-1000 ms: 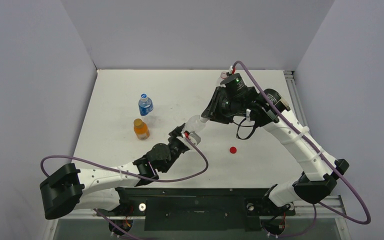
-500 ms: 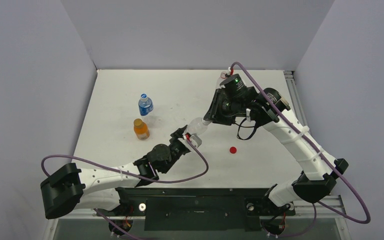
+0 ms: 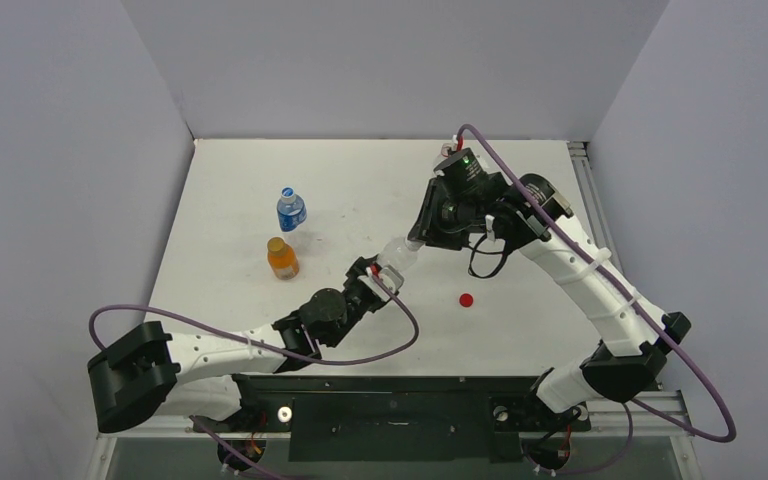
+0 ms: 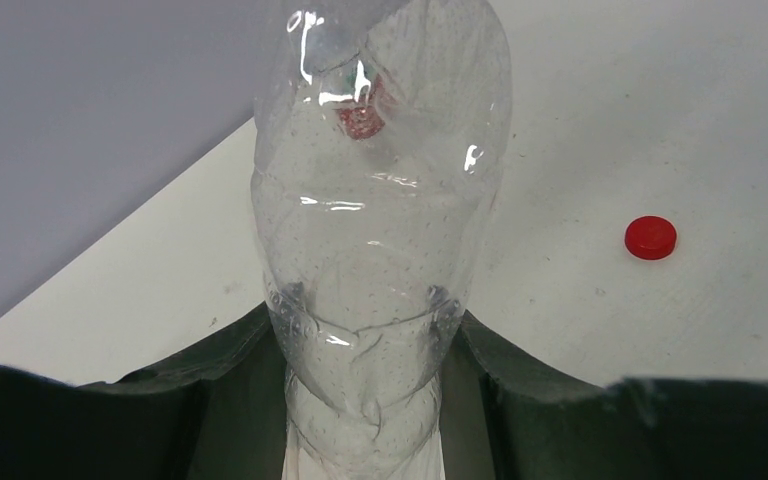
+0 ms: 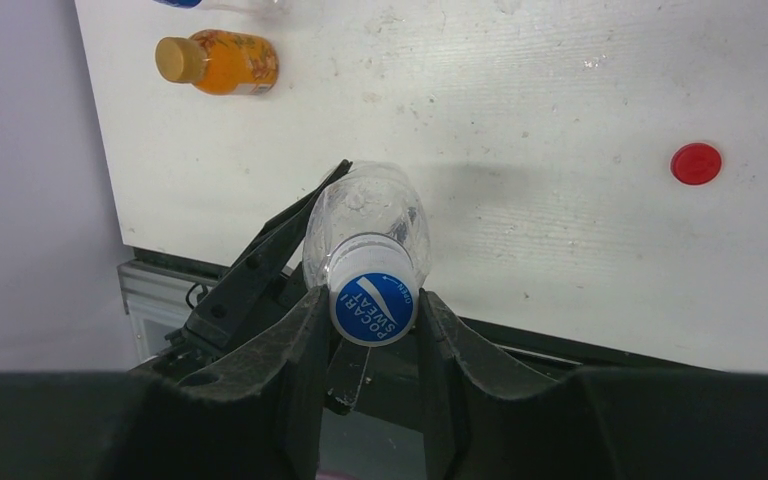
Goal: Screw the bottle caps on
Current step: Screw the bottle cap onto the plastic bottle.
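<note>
Two arms reach over a white desk (image 3: 520, 190) walled in grey and meet near the middle of the top view. Between them, tilted and lifted off the surface, is a clear bottle (image 3: 392, 256). The left gripper (image 3: 371, 277) is closed around its lower body, and the right gripper (image 3: 417, 239) is clamped on the blue-and-white cap (image 5: 372, 308) sitting on its neck. From the right wrist I can read "POCARI SWEAT" in white on that cap's blue top; the smaller print along its rim is too fine to make out.

Left of centre stand two smaller bottles, near each other and well inside the desk's left edge. One is a blue-labelled bottle (image 3: 291, 211) whose label I cannot read. Just below it in the frame is an orange bottle (image 3: 281, 259) with a gold cap (image 5: 172, 59) on.

Lower right of the held bottle, a red cap (image 3: 466, 299) lies flat and alone on the desk. Bare surface runs from it to the right edge. The front edge lies below the held bottle.
</note>
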Robot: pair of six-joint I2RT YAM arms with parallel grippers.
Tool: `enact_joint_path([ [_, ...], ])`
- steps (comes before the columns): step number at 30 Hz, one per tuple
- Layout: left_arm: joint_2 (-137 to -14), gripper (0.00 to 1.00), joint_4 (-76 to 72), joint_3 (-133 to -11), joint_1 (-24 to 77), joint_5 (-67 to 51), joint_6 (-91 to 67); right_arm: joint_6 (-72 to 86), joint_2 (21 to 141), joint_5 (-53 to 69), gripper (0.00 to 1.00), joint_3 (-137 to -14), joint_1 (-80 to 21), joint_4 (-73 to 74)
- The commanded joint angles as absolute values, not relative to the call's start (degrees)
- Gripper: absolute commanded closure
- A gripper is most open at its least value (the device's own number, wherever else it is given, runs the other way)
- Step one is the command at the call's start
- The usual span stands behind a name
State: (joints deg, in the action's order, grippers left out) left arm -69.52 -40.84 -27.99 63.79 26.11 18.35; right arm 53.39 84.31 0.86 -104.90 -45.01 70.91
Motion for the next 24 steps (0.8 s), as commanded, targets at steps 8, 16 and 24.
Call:
enact_joint_path([
  [8,-71.2,1.00,-54.0,-29.8,63.9,25.4,12.9,51.5,87.0,-0.6,0.69,-108.2,-46.7,78.1],
  [16,-73.7,1.00,-55.6,-29.9,63.9,26.2,10.9,51.4,87.3,-2.5,0.63,-109.0,-46.7,79.4],
  [24,-74.9,1.00,-55.9,-30.1,63.7,26.0,10.0,51.5,86.8,-3.4,0.57,-109.7,-46.7,79.3],
])
